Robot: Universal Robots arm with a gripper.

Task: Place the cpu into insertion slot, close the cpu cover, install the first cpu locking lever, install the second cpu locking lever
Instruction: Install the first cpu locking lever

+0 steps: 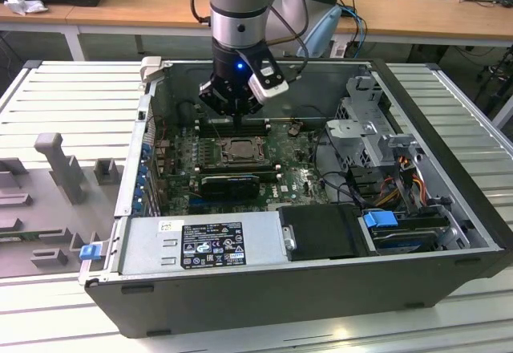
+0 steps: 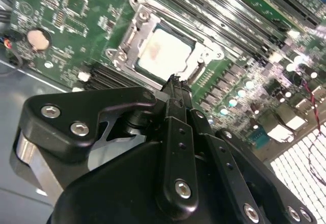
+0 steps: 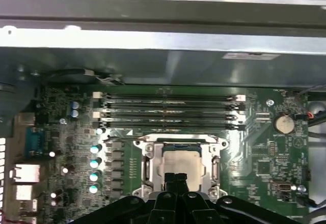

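Hand [image 1: 238,114] over the insertion slot [image 1: 240,151] — in the second wrist view its fingers [image 2: 175,94] meet, empty, by the seated cpu [image 2: 164,55].

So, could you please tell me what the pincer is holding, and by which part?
Nothing: the pincer is shut and empty, close over the cpu.

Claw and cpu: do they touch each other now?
Apart. In the exterior view the claw hangs above the cpu, with a clear gap between them.
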